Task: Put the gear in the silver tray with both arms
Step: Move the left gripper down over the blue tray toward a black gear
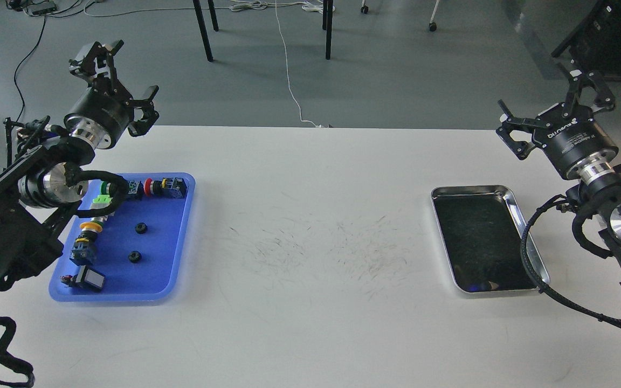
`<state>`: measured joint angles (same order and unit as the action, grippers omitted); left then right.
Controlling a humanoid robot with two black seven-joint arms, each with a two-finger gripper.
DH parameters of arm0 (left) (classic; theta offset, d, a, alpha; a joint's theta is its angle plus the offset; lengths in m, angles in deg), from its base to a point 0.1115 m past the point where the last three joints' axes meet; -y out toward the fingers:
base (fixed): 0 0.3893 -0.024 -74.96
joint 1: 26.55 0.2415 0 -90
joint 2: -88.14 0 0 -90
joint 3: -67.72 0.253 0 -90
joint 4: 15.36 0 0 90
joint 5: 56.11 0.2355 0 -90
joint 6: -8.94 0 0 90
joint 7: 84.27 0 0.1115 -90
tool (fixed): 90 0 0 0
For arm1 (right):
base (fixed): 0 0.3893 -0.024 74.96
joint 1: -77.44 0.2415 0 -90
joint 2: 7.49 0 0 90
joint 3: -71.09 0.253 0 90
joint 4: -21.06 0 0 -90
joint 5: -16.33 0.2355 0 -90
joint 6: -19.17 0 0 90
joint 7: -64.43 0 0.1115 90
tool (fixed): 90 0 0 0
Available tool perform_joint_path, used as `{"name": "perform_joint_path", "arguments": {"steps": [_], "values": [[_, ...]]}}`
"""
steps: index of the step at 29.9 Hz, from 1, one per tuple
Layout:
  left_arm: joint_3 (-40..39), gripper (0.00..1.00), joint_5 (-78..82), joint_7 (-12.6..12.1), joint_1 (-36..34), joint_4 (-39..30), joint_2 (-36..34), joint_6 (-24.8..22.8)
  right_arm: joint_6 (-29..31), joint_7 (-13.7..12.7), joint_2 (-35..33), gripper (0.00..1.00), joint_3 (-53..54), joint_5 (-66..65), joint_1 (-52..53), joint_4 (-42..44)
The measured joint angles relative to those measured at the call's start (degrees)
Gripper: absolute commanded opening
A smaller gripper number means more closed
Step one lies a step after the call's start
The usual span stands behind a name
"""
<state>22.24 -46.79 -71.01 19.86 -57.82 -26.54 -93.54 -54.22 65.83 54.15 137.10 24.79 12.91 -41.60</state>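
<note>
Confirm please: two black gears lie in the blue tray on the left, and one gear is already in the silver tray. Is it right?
Not quite. The head view shows the silver tray holds no gear. Both black gears do lie in the blue tray on the left.

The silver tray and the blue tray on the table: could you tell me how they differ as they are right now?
The silver tray is shiny metal with a dark reflective bottom; the blue tray is matte plastic and looks larger. The silver tray holds nothing, while the blue tray carries two small black gears and several push-button switches. Both are rectangular, rimmed, round-cornered, and lie flat on the white table.
</note>
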Motion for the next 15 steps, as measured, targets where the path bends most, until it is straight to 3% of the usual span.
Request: {"name": "perform_joint_path", "arguments": {"steps": [15], "values": [[0.1,0.98,0.0,-0.8,-0.5,0.8,-0.4,-0.1,0.2,0.0,0.5,0.99,0.0,0.0,0.2,0.1]]}}
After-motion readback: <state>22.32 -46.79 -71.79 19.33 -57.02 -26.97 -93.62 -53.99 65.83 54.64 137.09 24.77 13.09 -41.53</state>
